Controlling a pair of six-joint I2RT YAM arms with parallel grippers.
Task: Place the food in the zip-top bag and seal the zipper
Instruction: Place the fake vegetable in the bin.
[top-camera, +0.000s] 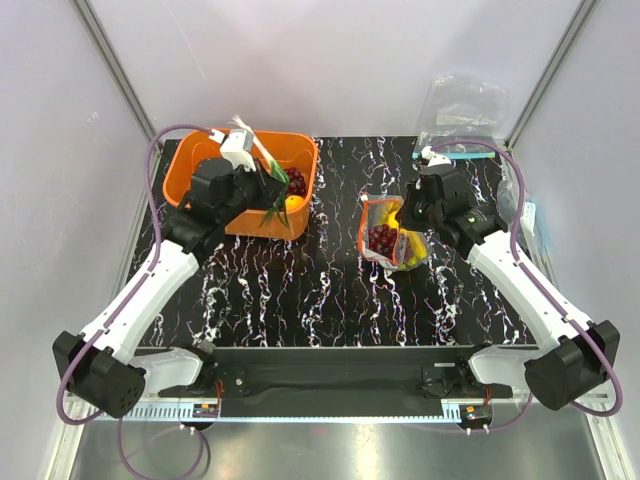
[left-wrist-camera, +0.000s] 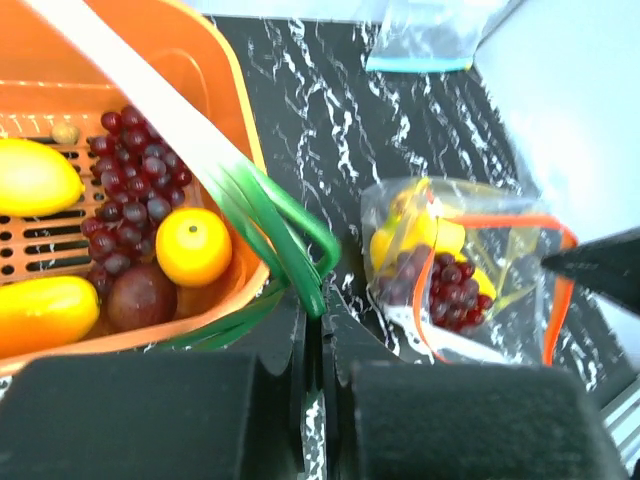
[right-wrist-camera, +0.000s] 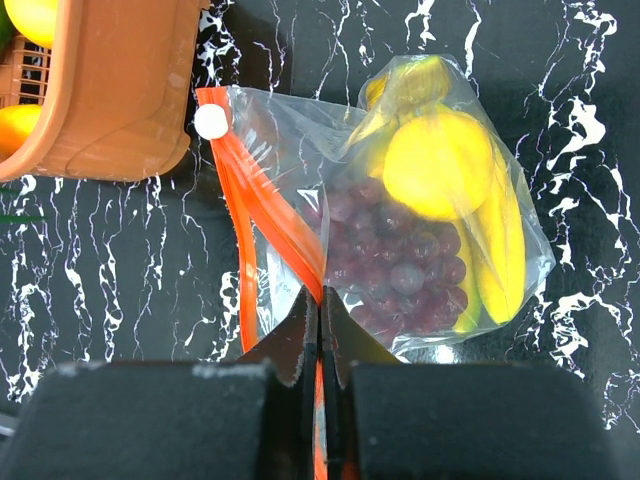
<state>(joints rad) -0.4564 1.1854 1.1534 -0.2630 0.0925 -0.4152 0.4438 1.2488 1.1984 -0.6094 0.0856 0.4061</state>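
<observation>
Loading looks like the step in hand, with sealing not yet begun. Over the orange basket (top-camera: 270, 225) at the far left of the table, the left gripper (left-wrist-camera: 312, 325) is clenched on the green leaves of a toy green onion (left-wrist-camera: 200, 140), which juts up and out past the rim. My guess is that this piece is going back in the basket, as it looks long for the bag.

Right of the basket, on the black marbled tabletop, the zip-top bag (right-wrist-camera: 280, 150) lies on its side, mouth toward the basket. It is clear and crinkly, and bulges at its closed end with a banana bunch (right-wrist-camera: 500, 250), a dark grape cluster (right-wrist-camera: 400, 270) and a lemon (right-wrist-camera: 438, 163) packed against each other.

The right gripper (right-wrist-camera: 319, 305) is pinched on one lip of the red-orange zipper (right-wrist-camera: 265, 210). The left wrist view shows the strip standing in an open loop, so the mouth gapes. A white slider (right-wrist-camera: 211, 121) sits at the strip's far end.

Next, the left arm needs to let its load go into the basket while the right keeps the lip lifted. Closing then calls for both lips brought together and pressed along their length.
</observation>
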